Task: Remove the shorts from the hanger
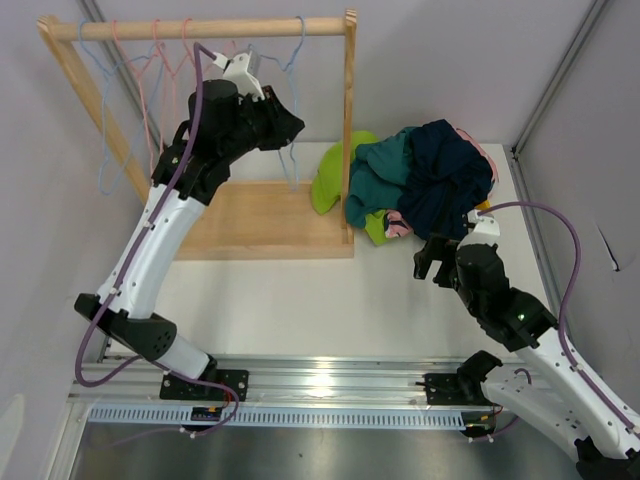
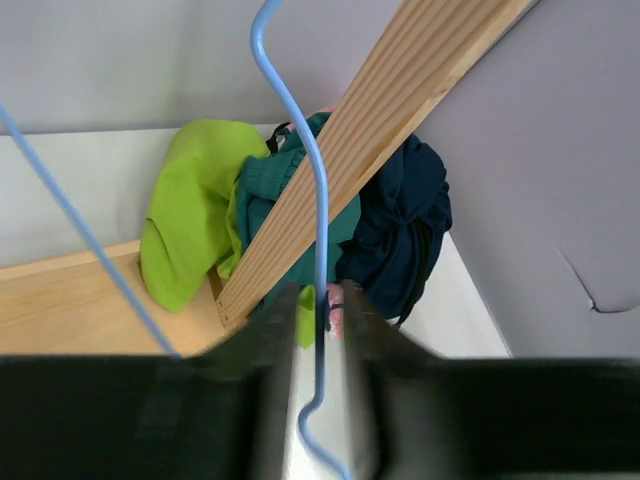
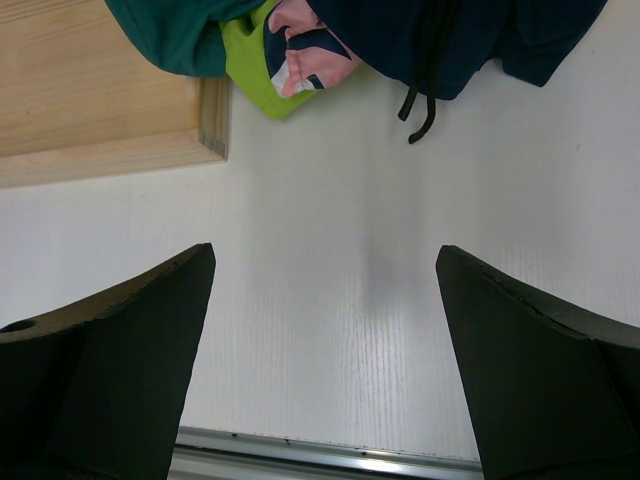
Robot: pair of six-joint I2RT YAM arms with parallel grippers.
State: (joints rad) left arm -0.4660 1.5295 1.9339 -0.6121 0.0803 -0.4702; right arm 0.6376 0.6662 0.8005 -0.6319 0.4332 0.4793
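A blue wire hanger [image 1: 293,165] hangs bare from the right end of the wooden rail [image 1: 200,28]. My left gripper [image 1: 292,125] is raised at it. In the left wrist view the hanger's wire [image 2: 320,200] runs between the fingers, and my left gripper [image 2: 320,300] is slightly open around it. No shorts hang on it. A pile of shorts lies right of the rack: navy [image 1: 445,175], teal [image 1: 385,170] and lime green [image 1: 330,180]. My right gripper [image 1: 430,262] is open and empty above the table, just in front of the pile [image 3: 430,30].
Several pink and blue empty hangers [image 1: 150,90] hang along the rail. The rack's right post [image 1: 348,120] stands between my left gripper and the pile, and its base board [image 1: 265,220] lies below. Walls close in at the back and right.
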